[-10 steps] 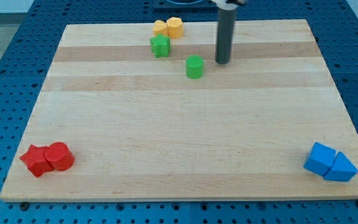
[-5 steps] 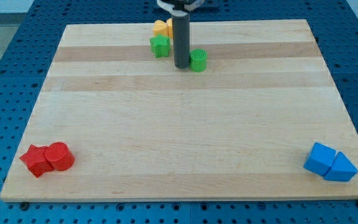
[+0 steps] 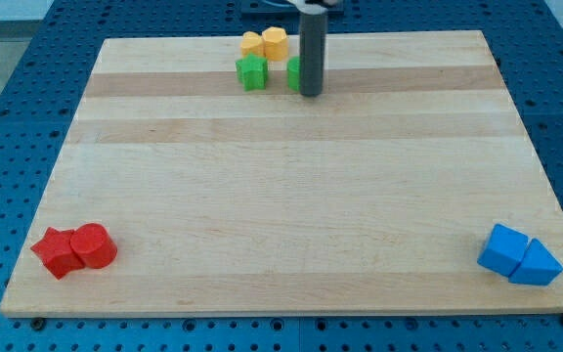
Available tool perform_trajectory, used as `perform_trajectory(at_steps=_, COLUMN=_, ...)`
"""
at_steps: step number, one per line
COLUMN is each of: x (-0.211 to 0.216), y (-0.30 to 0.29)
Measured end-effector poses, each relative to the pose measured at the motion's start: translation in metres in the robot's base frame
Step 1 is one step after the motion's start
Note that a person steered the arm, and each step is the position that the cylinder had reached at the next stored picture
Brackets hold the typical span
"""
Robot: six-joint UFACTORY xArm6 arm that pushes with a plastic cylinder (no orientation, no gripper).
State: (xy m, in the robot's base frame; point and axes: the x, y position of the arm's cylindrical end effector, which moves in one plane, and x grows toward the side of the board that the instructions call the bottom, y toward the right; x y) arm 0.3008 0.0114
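Note:
My tip rests on the board near the view's top, just right of centre. The rod stands right against a green cylinder, hiding that block's right side. A green star block lies a short way to the left of the cylinder. Above these, two yellow blocks sit side by side at the board's top edge.
Two red blocks, one star-like and one round, sit together at the bottom left. Two blue blocks, one of them a wedge, sit together at the bottom right. The wooden board lies on a blue perforated table.
The tip swung left around the green cylinder, then back right. The cylinder has moved up and left, closer to the green star.

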Motion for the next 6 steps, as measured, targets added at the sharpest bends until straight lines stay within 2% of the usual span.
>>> perform_trajectory(at_steps=1, x=-0.005, y=-0.006)
perform_trajectory(at_steps=2, x=-0.008, y=0.051)
perform_trajectory(at_steps=3, x=-0.055, y=0.094)
perform_trajectory(at_steps=4, x=-0.083, y=0.077)
perform_trajectory(at_steps=6, x=-0.031, y=0.005)
